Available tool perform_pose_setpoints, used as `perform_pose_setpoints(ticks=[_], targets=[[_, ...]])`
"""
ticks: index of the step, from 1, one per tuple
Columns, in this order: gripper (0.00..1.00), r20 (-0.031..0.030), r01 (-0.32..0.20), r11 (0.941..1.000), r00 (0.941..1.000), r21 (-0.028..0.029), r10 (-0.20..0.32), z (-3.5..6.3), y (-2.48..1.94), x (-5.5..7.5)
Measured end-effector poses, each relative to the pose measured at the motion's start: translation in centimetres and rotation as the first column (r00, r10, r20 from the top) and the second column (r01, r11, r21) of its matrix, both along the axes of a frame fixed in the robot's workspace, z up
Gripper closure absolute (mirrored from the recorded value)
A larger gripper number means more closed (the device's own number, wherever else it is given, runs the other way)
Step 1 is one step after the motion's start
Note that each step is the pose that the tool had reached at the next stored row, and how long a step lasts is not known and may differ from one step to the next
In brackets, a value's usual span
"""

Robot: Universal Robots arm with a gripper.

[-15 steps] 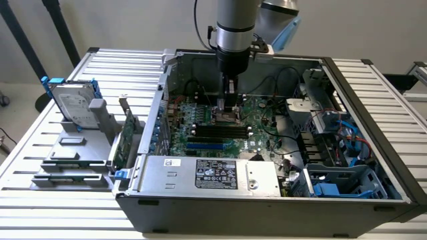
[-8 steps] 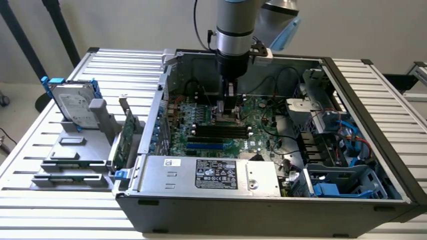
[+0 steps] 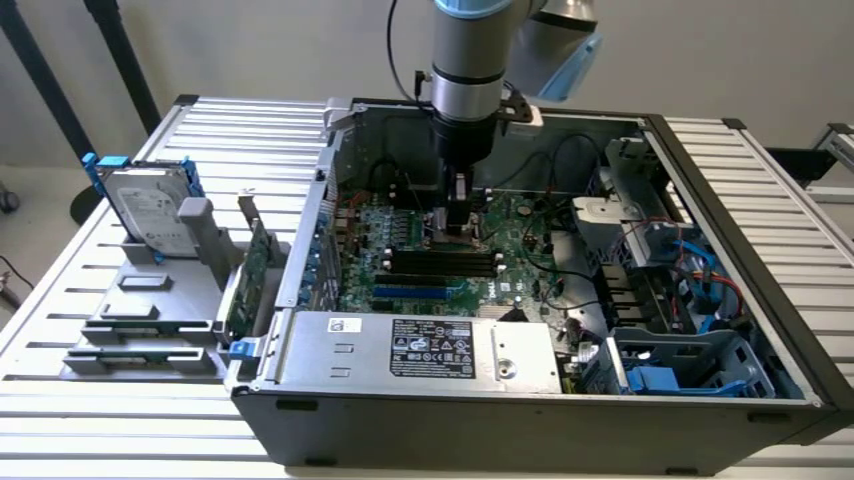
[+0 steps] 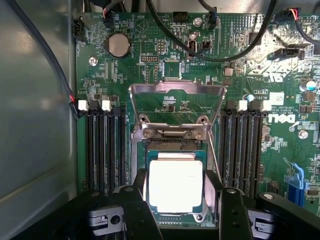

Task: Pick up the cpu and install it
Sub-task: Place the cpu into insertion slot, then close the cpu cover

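The cpu [image 4: 175,185], a small square chip with a bright silver top, is held just above the dark socket [image 4: 172,145] on the green motherboard [image 4: 150,65]. The socket's metal load plate [image 4: 176,97] is swung up and open behind it. My gripper [image 4: 184,194] straddles the cpu, with a black finger [image 4: 139,200] against one side and the other finger [image 4: 231,200] against the opposite side. The chip is not yet seated. In the exterior view my gripper [image 3: 461,222] reaches straight down into the open computer case [image 3: 534,400], low over the board's middle.
Memory slots [image 4: 105,150] flank the socket on both sides, and black cables [image 4: 210,45] loop over the board. A power supply [image 3: 420,350] lies along the case's near wall. On the exterior view's left, a silver hard drive [image 3: 144,210] with blue rails stands in a grey holder.
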State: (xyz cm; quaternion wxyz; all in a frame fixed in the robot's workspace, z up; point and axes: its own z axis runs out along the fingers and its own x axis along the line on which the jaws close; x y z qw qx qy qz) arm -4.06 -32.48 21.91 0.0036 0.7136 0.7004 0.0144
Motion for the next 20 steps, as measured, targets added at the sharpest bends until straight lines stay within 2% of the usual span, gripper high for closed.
perform_pose_setpoints(ticks=[10,11,13,15,20], targets=[[0.46,-0.0004,0.0,1.0,1.0,-0.0009,0.0,-0.34,0.02,0.01],[0.46,-0.0004,0.0,1.0,1.0,-0.0057,0.0,-0.35,0.05,0.01],[0.46,-0.0005,0.0,0.9998,1.0,-0.0209,0.0,-0.39,0.11,0.01],[0.46,-0.0005,0.0,0.9996,1.0,-0.0288,0.0,-0.42,0.16,0.01],[0.46,-0.0004,0.0,0.9996,1.0,-0.029,0.0,-0.51,0.19,0.02]])
